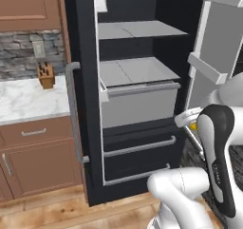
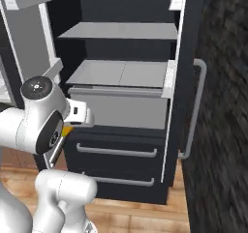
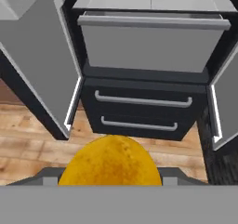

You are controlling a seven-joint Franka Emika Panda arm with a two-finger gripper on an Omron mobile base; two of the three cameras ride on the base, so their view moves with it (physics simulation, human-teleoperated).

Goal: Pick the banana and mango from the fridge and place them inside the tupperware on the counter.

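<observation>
A rounded orange-yellow mango (image 3: 110,161) fills the bottom centre of the hand view, sitting right at the gripper, whose fingers show on either side of the fruit; the hand appears to be clamped around it, though the contact itself is out of sight. In the left base view a speck of the same yellow (image 1: 193,126) shows at middle right, beside the white arm. Behind it stands the black fridge (image 1: 137,142), doors swung wide, its grey drawer (image 3: 151,44) at upper centre of the hand view above two lower drawers with bar handles. The marble counter (image 1: 26,100) lies at middle left of the left base view.
</observation>
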